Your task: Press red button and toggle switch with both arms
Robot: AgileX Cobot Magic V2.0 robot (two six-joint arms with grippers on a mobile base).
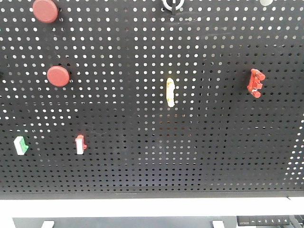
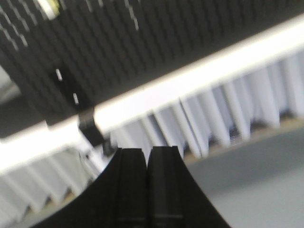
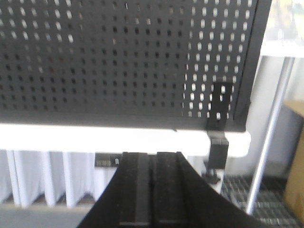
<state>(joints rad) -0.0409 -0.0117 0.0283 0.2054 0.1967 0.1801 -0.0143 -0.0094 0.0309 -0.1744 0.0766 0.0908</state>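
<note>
On the black pegboard, a round red button sits at the upper left, with a second red button above it at the top edge. A small red-and-white toggle switch is mounted lower left. Neither arm appears in the front view. In the left wrist view my left gripper is shut and empty, below the pegboard's lower edge; that view is blurred. My right gripper is also shut with nothing in it, facing the pegboard's lower right corner.
Other fixtures on the board: a green-and-white switch, a yellow-white lever, a red clip-like part and a white knob. A white shelf edge runs under the board. A metal post stands at its right.
</note>
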